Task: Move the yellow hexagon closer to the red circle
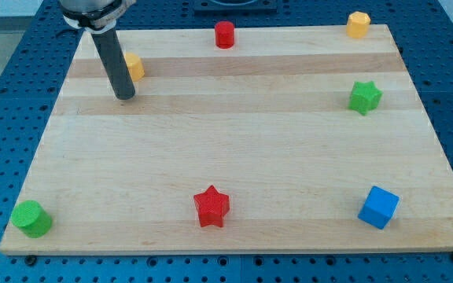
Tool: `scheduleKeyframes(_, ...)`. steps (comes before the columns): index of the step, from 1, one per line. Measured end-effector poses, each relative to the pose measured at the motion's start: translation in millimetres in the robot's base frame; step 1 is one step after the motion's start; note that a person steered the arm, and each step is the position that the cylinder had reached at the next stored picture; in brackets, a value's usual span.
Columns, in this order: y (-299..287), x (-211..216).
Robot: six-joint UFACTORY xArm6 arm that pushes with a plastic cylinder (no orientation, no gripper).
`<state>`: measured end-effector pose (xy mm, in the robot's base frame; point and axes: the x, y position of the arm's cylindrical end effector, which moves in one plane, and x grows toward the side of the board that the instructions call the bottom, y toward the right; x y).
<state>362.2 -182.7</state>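
The yellow hexagon (358,24) stands at the board's top right corner. The red circle (224,34), a short red cylinder, stands at the top edge near the middle, well left of the hexagon. My tip (124,97) rests on the board at the upper left, far from both. A second yellow block (135,66) sits just above and right of my tip. The rod partly hides it, and I cannot make out its shape.
A green star (364,97) sits at the right side. A blue cube (378,207) is at the bottom right, a red star (211,206) at the bottom middle, and a green circle (31,218) at the bottom left corner. The wooden board (234,149) lies on a blue perforated table.
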Motion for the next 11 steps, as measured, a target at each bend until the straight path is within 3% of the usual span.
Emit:
scheduleKeyframes(3,44.0,-4.0)
scheduleKeyframes(5,197.1,-80.0)
scheduleKeyframes(8,442.5,-99.0)
scheduleKeyframes(9,519.3,-156.9)
scheduleKeyframes(10,520.5,-171.2)
scheduleKeyframes(11,461.6,-163.7)
